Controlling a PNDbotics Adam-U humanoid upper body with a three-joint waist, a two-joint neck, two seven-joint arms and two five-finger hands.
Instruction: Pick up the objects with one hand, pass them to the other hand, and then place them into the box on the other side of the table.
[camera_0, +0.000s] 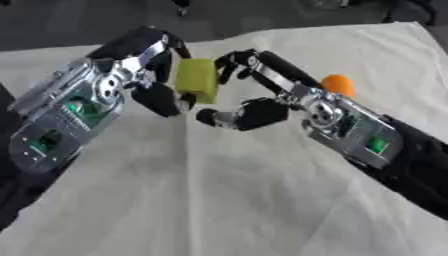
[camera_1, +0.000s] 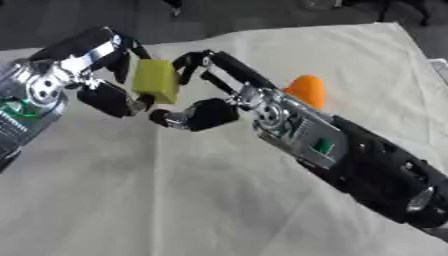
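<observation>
Left hand (camera_0: 131, 65): fingers and thumb curled round the yellow-green block (camera_0: 198, 80), held above the bench (camera_0: 227, 200).
Right hand (camera_0: 262, 95): fingers curved at the block's far side, thumb below; contact unclear.
Orange object (camera_1: 306, 91): behind the right hand, on the cream cloth (camera_0: 262, 210).

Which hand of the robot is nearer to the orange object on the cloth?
The right hand. The orange object lies just behind its wrist. The left hand is farther, on the other side of the yellow block, which both hands meet at.
</observation>
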